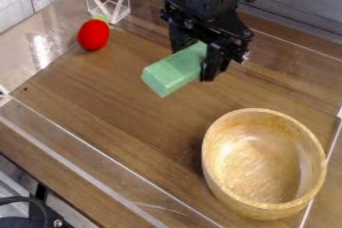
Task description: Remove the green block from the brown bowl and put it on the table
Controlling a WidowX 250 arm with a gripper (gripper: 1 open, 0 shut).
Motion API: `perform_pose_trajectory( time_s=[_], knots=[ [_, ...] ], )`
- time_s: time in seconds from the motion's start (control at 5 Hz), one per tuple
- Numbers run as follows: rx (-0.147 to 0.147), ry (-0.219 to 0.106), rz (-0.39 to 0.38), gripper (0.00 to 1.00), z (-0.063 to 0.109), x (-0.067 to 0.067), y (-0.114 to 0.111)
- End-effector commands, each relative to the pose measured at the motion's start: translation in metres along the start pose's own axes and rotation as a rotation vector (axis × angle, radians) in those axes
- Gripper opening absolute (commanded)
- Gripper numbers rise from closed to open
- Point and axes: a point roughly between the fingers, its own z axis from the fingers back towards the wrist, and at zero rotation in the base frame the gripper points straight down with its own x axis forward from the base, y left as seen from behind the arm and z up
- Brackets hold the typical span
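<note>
i've got the green block [177, 70] pinched in my end effector [210, 60], which points straight down. the jaws stand part-open, set to the block's width and clamped on its upper right end. the rest of the block sticks out low and to the left of my fingers, w/ its long axis tilted, left end lower. it hangs in the air, clear of the surface [120, 122], w/ bare wood right under it. the brown bowl [265, 162] sits well apart, down to the right, and looks empty. the red ball [94, 35] is off to the upper left, not in the way. next move, i'd judge: straight down, then let go.
</note>
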Motion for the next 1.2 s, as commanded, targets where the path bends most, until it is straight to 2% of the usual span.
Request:
perform_pose_trajectory(
  time_s=[0.0,0.4,0.6,0.8,1.0],
  knots=[
    [0.008,-0.065,-0.013,0.00,0.013,0.014,-0.003],
    [-0.002,-0.095,-0.109,0.00,-0.005,-0.005,0.001],
    [0.022,-0.128,-0.101,0.00,0.002,-0.001,-0.003],
    [0.039,-0.137,-0.100,0.00,0.009,0.003,0.000],
    [0.053,-0.143,-0.066,0.00,0.018,-0.005,-0.008]
  ],
)
